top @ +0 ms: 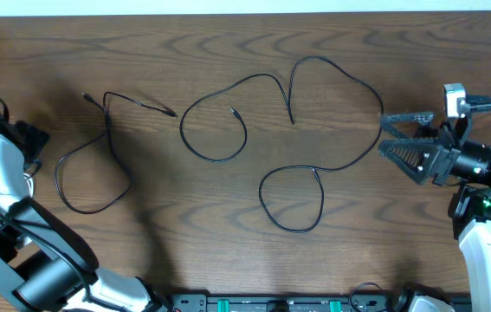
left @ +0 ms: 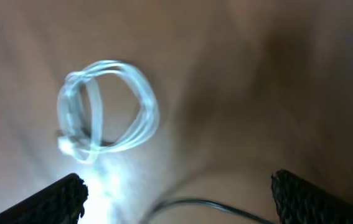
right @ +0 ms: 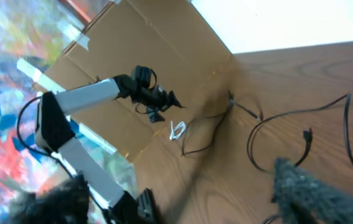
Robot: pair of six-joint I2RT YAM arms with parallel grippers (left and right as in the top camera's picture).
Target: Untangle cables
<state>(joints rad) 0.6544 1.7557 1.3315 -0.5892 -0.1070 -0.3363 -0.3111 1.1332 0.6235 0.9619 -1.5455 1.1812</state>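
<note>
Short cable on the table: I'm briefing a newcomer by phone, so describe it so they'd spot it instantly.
On the wooden table, look at the left half. The short black cable lies there, a hooked top above one wide loop. The long cable to its right winds through several loops instead.

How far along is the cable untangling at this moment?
Done: the short black cable lies apart from the long black looped cable on the wooden table. In hand: nothing; the right pincer is open beside the long cable, and the left pincer is open over a blurred white coil. Left: the long cable's curls and bottom loop look unstraightened.
</note>
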